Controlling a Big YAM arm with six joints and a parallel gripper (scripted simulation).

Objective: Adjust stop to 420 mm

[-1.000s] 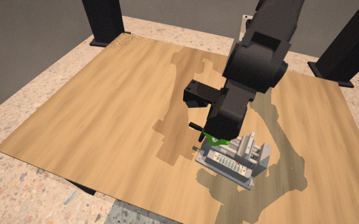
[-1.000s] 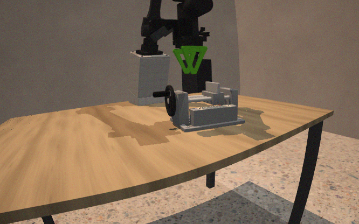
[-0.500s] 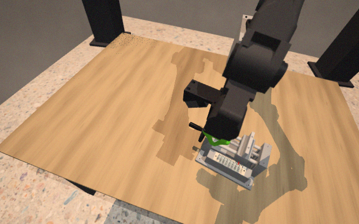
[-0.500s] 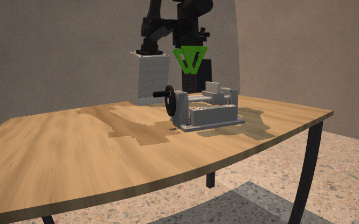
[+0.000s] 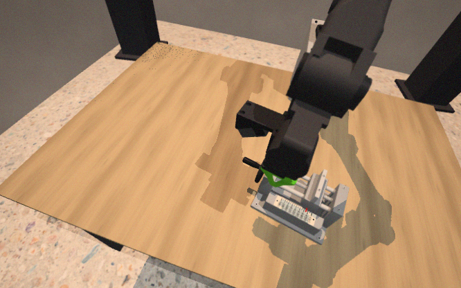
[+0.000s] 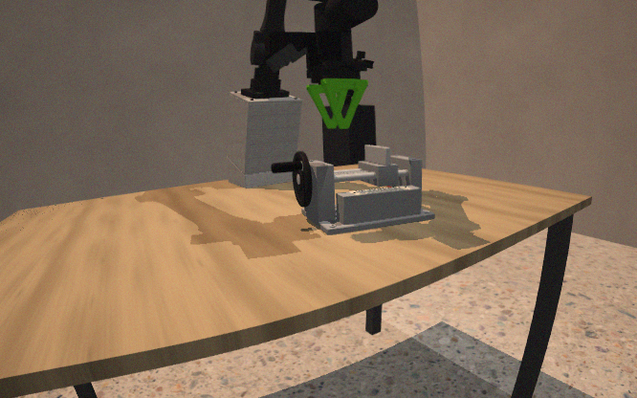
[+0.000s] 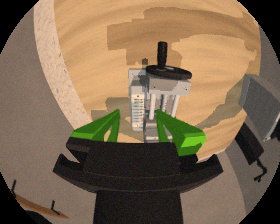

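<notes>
A grey stop fixture stands on the table. Its black handwheel (image 6: 302,185) (image 7: 169,73) is at one end, with a black crank handle (image 5: 250,162) (image 6: 283,166) (image 7: 162,52) sticking outward from the upper part of the wheel. The grey stop block (image 5: 317,189) (image 6: 377,156) sits on rods towards the end away from the wheel. A red mark (image 5: 306,210) shows on the white scale (image 5: 285,204) (image 7: 138,111), past its middle on the far side from the wheel; the figures are too small to read. My gripper (image 6: 338,127) (image 7: 138,112) is partly open and empty, above the fixture, apart from the handwheel.
The fixture's grey base plate (image 5: 286,224) (image 6: 375,227) lies on the wooden table (image 5: 118,142) (image 6: 163,297). The end block (image 5: 339,203) stands beyond the stop. A pale pedestal (image 6: 272,138) carries the arm behind the table. Dark posts (image 5: 133,25) (image 5: 444,57) stand behind the table.
</notes>
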